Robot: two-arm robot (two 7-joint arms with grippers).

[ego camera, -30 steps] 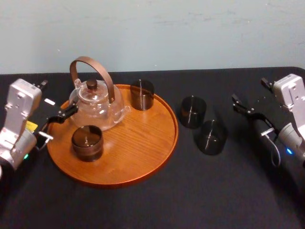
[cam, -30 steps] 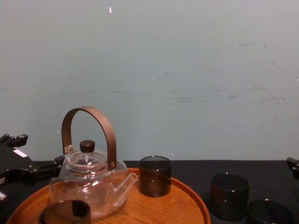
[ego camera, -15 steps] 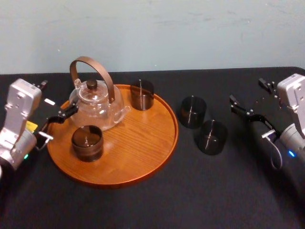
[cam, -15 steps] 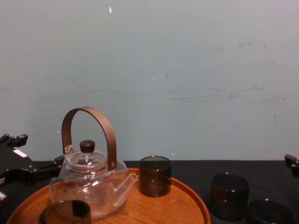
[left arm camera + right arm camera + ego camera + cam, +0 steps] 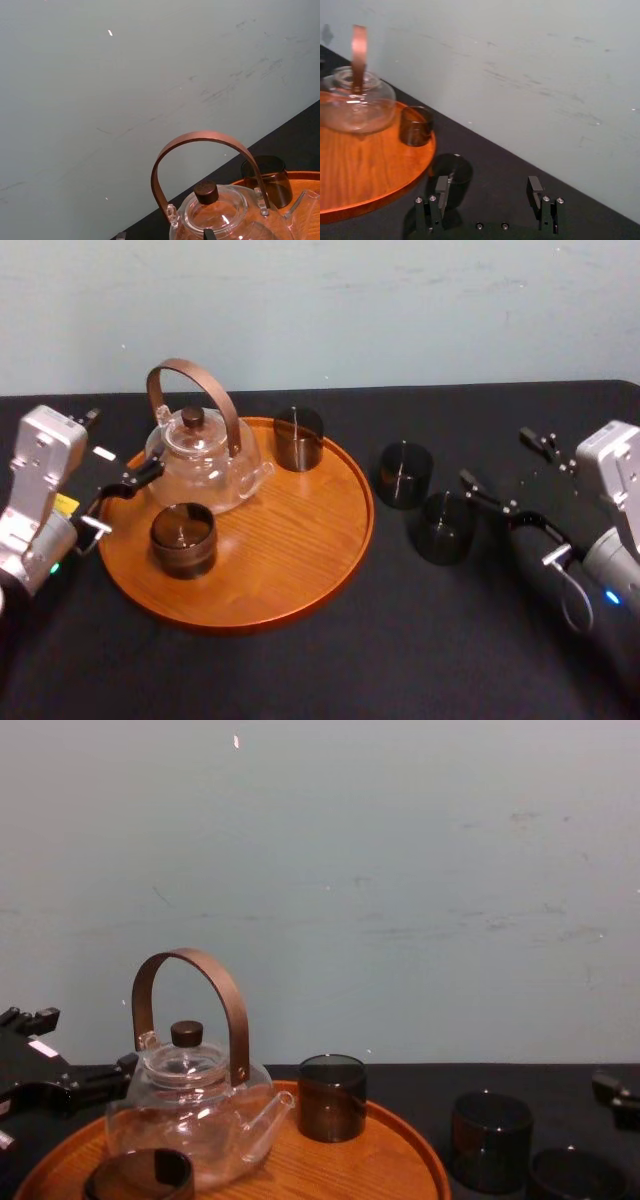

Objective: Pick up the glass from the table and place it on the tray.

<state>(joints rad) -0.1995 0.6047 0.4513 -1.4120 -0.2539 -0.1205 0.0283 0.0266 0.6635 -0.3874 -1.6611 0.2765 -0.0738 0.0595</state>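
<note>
Two dark glasses stand on the black table (image 5: 330, 660) right of the tray (image 5: 300, 570): one farther back (image 5: 404, 475), one nearer (image 5: 444, 527). My right gripper (image 5: 492, 454) is open just to their right, holding nothing. Its nearer finger (image 5: 485, 495) reaches close beside the nearer glass; whether it touches is unclear. In the right wrist view one finger (image 5: 441, 186) stands in front of a table glass (image 5: 456, 169), with the other finger far apart from it. The round orange-brown wooden tray carries a glass teapot (image 5: 200, 455) and two more dark glasses (image 5: 298, 438) (image 5: 183, 538).
My left gripper (image 5: 127, 442) is parked open at the tray's left edge, beside the teapot. Bare black table lies in front of the tray and the glasses. A pale wall rises behind the table's far edge.
My right gripper has moved left and toward the two glasses on the table, still open. The left arm, the tray and the glasses have not moved.
</note>
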